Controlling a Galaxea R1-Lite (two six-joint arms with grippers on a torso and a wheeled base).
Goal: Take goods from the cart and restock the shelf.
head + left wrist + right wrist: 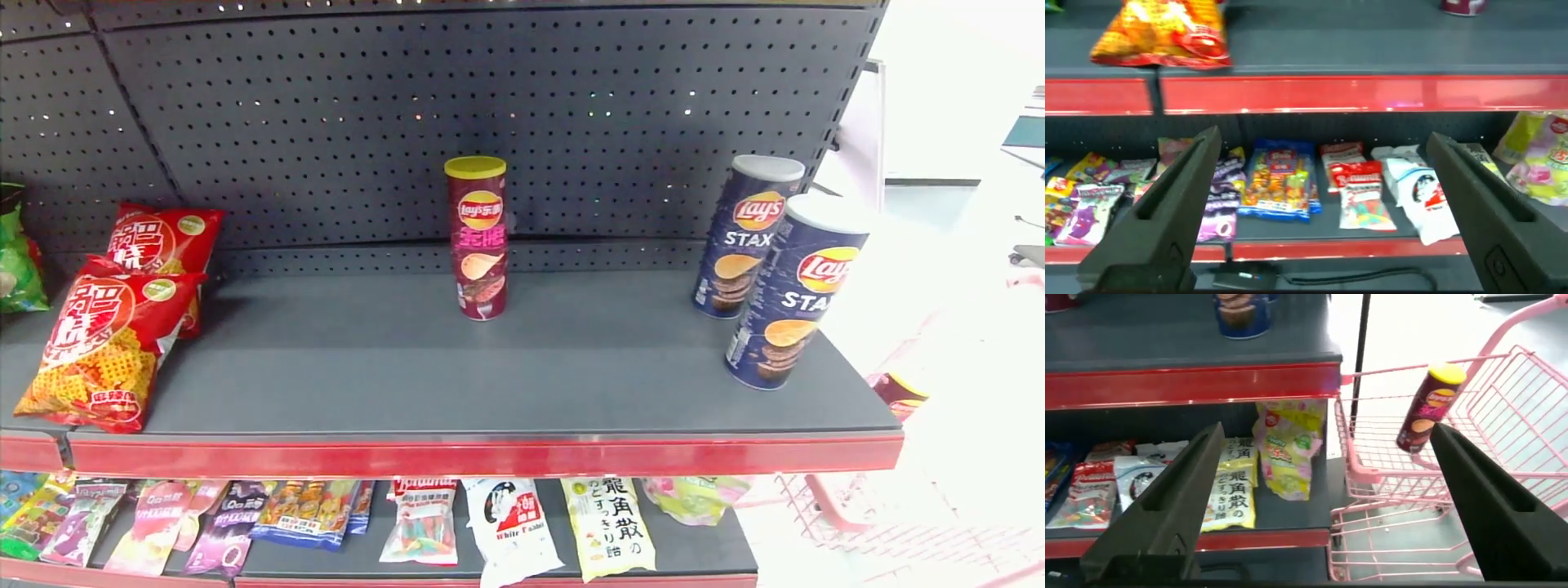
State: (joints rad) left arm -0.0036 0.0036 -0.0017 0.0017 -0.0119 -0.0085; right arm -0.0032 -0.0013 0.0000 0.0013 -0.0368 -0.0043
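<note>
L pincer (1323,139) & R pincer (1327,431): both spread wide, empty.
Maroon yellow-lidded crisp tube (1429,408) leans tilted in pink wire cart (1349,449), at 4 o'clock off dark-grey red-edged shelf (490,384); matching maroon tube (478,237) upright mid-shelf; two navy grey-lidded tubes (739,237) at 3 o'clock.

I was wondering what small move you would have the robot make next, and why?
Probably ease the right gripper toward the maroon can leaning in the pink cart. It is open and empty, that can lies ahead of it, and the shelf has bare space beside the matching can.
</note>
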